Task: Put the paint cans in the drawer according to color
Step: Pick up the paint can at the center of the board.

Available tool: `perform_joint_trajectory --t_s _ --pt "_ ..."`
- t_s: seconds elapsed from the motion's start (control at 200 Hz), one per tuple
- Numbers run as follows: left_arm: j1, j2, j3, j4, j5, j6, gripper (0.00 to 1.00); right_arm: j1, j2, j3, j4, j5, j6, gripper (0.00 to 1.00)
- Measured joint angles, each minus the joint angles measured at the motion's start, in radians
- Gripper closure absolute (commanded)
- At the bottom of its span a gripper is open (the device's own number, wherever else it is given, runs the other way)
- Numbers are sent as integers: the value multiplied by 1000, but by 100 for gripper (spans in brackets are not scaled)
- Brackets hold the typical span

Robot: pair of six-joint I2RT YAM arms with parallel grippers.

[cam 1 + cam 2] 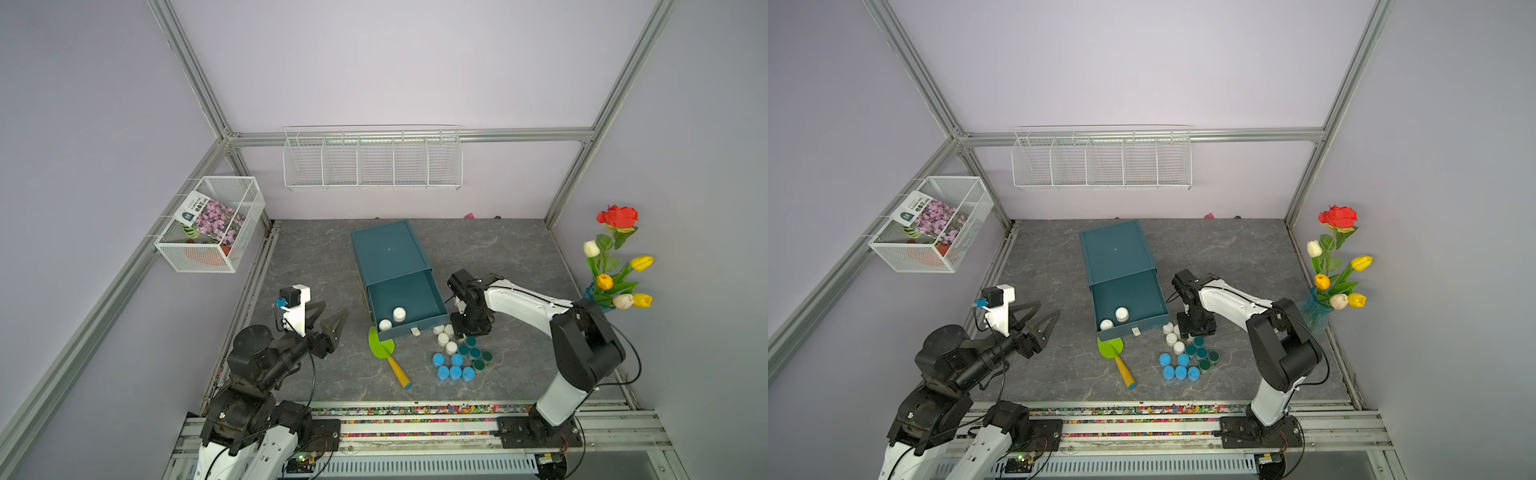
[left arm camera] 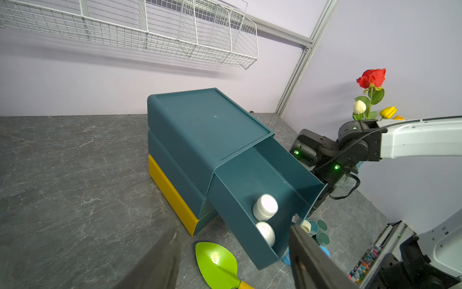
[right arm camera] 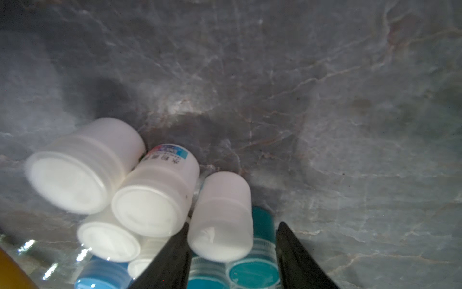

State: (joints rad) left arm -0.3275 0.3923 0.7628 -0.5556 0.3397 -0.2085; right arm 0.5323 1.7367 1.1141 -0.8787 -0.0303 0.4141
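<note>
Teal plastic mid-table: open drawer (image 1: pixel 409 297) with two white paint cans (image 1: pixel 399 313) inside, the remaining white, dark teal and light blue cans (image 1: pixel 457 360) bunched on the grey tabletop (image 1: pixel 316 257) just off its front corner, right arm's side. Mid-pick on the whites, by the look: left gripper (image 1: pixel 336 308) well apart, jaws open and empty; right gripper (image 3: pixel 233 223) low over the bunch, jaws spread around one white can (image 3: pixel 220 220), not yet clamped. Next, probably: close squarely without nudging neighbours, lift, clear the drawer wall, set down beside the other whites.
</note>
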Motion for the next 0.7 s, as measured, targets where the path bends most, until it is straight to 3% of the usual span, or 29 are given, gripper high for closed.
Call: perform_joint_trajectory --t_s 0.245,0.51,0.7 --pt "0 0 0 0 0 0 29 -28 19 4 8 9 -8 57" --pt "0 3 0 1 0 -8 29 -40 19 18 8 19 -9 52" --pt "0 7 0 5 0 -8 29 -51 27 30 9 26 -10 65"
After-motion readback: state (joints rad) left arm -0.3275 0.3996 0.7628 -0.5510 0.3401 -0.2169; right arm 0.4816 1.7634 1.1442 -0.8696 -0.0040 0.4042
